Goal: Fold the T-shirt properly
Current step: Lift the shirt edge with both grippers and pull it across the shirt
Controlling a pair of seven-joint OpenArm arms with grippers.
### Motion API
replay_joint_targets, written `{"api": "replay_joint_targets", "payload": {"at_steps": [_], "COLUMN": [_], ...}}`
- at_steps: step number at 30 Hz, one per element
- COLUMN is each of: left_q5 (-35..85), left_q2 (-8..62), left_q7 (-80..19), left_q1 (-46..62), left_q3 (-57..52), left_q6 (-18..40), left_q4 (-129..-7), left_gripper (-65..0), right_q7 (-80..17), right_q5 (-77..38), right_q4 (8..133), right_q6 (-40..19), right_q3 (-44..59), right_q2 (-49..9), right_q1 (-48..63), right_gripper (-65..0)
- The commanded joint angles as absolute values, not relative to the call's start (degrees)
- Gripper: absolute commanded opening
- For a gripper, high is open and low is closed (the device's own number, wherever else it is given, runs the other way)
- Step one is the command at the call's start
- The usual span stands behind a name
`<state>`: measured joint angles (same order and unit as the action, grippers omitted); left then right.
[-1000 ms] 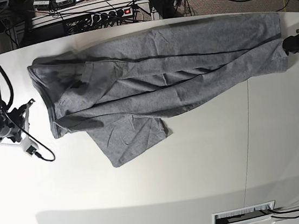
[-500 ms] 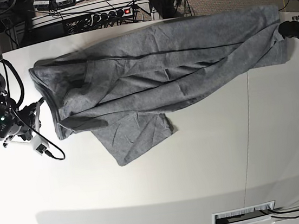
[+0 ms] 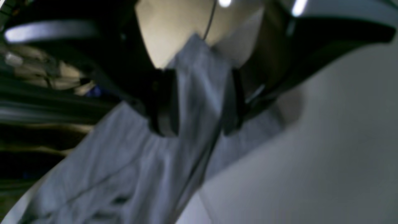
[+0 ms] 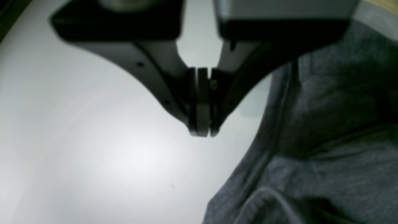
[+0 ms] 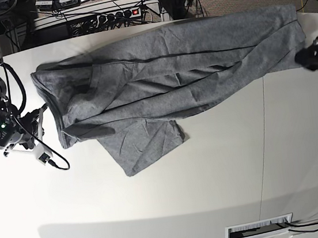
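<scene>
Right gripper (image 4: 200,132), at the left edge of the base view, is clenched on nothing: the right wrist view shows its jaws pressed flat together over the bare white table (image 4: 93,155), just beside the ribbed hem of the plain heather-grey cotton T-shirt (image 5: 165,77). This placement probably stages it for a grasp on that near edge. The T-shirt lies stretched lengthwise across the far half of the table, one sleeve spilling toward the centre. At the right, the left gripper (image 3: 199,109) is closing, jaws still apart with a tongue of grey cloth between them, apparently about to grasp the far end.

Only the base view gives the full garment layout. Only the wrist views reveal jaw state, though the left one is blurred.
</scene>
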<state>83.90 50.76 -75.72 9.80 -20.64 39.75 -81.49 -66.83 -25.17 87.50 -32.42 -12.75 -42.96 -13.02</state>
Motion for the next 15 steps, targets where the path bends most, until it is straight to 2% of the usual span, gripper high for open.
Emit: {"api": "replay_joint_targets", "payload": {"at_steps": [1,3,7,14,15], "left_q5": [85.0,85.0,85.0,85.0,84.7], "left_q2": [51.2,49.3,46.4,42.0,41.6], "left_q7": [-75.4,-75.4,-75.3,-73.6,-72.5], "left_q1": [8.9,8.7,10.4,11.6,11.6], "left_q3": [-21.2,-21.2,-21.1,-21.1,-21.1], "left_q6": [40.0,40.0,40.0,40.0,40.0], "left_q4": [-82.1,-82.1,-82.1,-82.1,-82.1], "left_gripper": [-44.9,-49.9,-65.0,-65.0,-65.0], "right_q7": [-66.4,-66.4,-65.9,-65.5,-65.2], "right_q5": [-24.8,-24.8,-24.3,-24.2,-23.6], "right_q4": [88.3,88.3,88.3,88.3,88.3], "right_q6": [-32.2,-32.2,-32.2,-32.3,-32.3], "right_q3": [-11.9,-11.9,-11.9,-11.9,-11.9], "right_q2": [-44.0,-43.2,-40.5,-32.8,-31.7], "right_q1": [-14.3,-14.3,-14.5,-17.8,-18.3], "right_gripper": [-65.0,-65.0,-65.0,-65.0,-62.1]}}
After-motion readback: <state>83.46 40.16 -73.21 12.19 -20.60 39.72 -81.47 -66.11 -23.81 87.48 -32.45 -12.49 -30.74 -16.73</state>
